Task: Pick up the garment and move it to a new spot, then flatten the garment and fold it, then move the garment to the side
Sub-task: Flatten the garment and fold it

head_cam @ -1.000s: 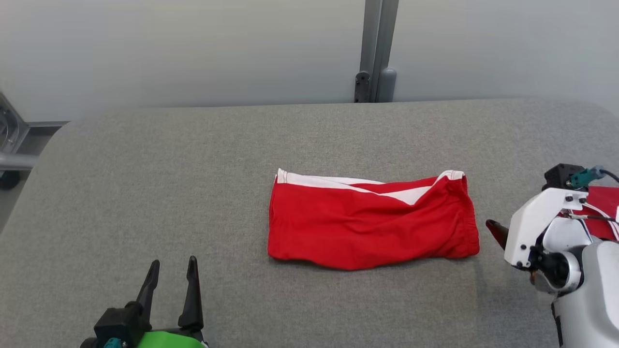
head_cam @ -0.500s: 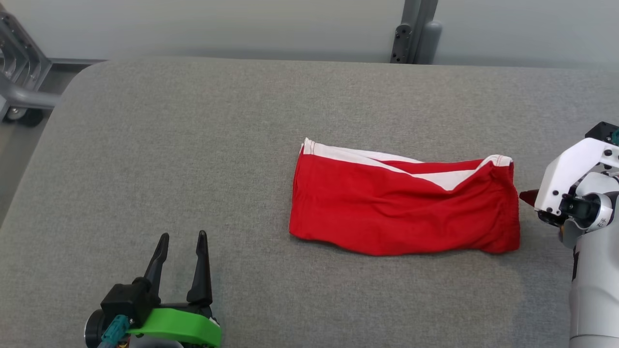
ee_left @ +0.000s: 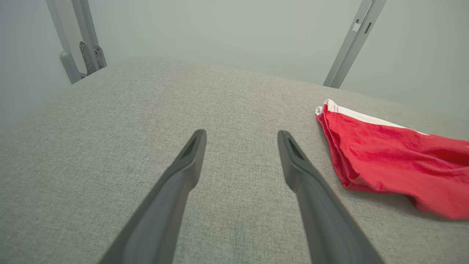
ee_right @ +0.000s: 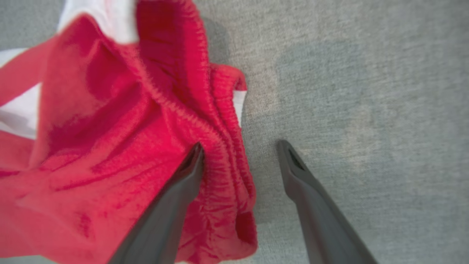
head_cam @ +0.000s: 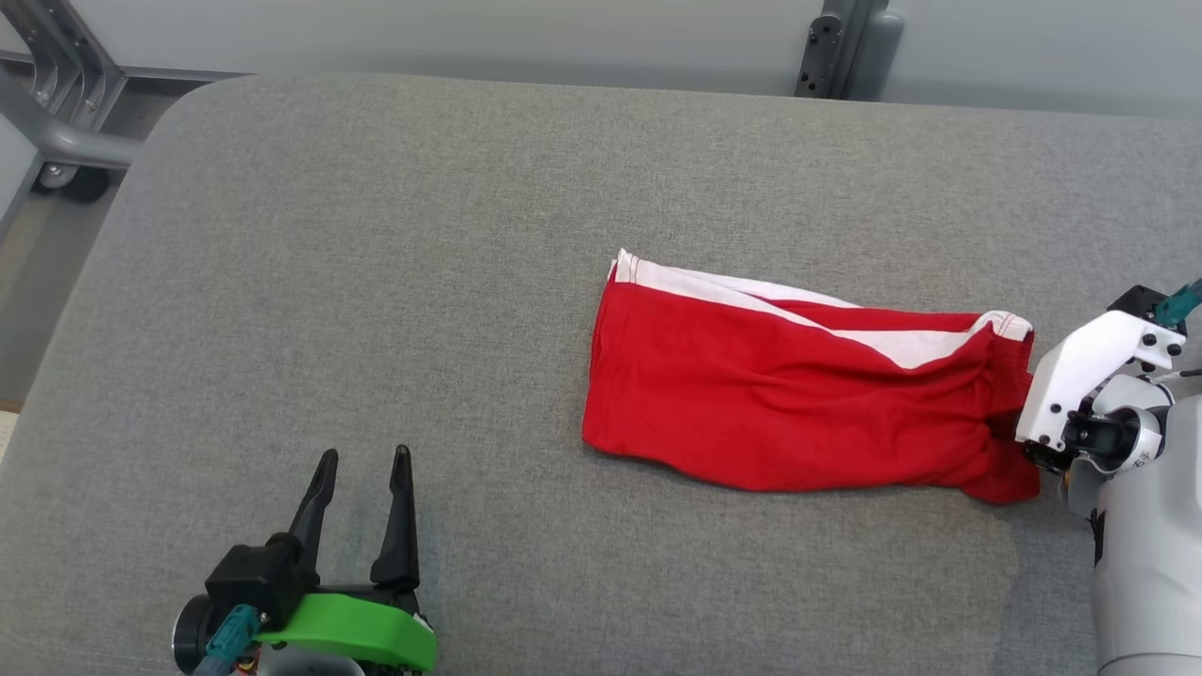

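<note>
The garment (head_cam: 789, 394) is a red piece with white trim, folded flat on the grey table (head_cam: 376, 235), right of centre. My right arm's white wrist housing (head_cam: 1080, 376) stands at the garment's right end and covers the fingers there. In the right wrist view, my right gripper (ee_right: 240, 145) is open. Its left finger lies over the red elastic hem (ee_right: 220, 146), and its right finger is over bare table. My left gripper (head_cam: 364, 453) rests open and empty at the lower left, well away from the garment (ee_left: 395, 165). The left wrist view shows this gripper (ee_left: 242, 134) over bare cloth.
A grey metal post (head_cam: 826, 56) stands behind the table's far edge. A metal frame on a wheel (head_cam: 56, 141) sits off the far left corner. The table's rounded left edge runs down the left side of the head view.
The head camera has tilted down and turned, shifting the whole picture. My right gripper has closed in on the garment's right end, which now bunches slightly. The left gripper has stayed put.
</note>
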